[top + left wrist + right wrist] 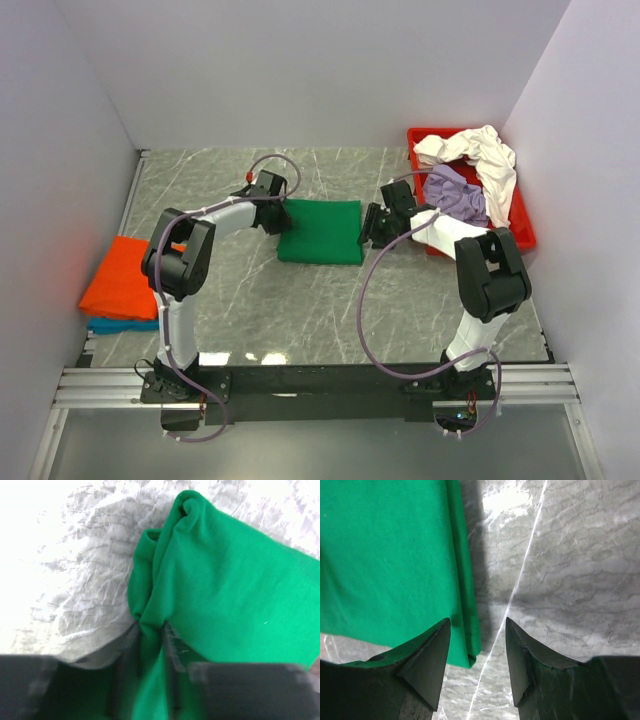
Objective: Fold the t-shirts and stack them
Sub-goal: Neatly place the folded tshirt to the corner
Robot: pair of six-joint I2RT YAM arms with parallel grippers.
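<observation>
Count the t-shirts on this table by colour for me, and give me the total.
Bright green cloth t-shirt, folded flat mid-table: 1
Orange cloth t-shirt, folded at the left: 1
Teal cloth t-shirt, edge showing under the orange one: 1
Cream-white cloth t-shirt, crumpled in the red plastic tray: 1
Lavender cloth t-shirt, crumpled in the same tray: 1
Total: 5

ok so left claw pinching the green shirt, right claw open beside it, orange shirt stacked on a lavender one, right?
Wrong on one point: the orange shirt lies on a teal shirt, not lavender, per the top view. The lavender shirt is in the red tray. The rest holds.
</observation>
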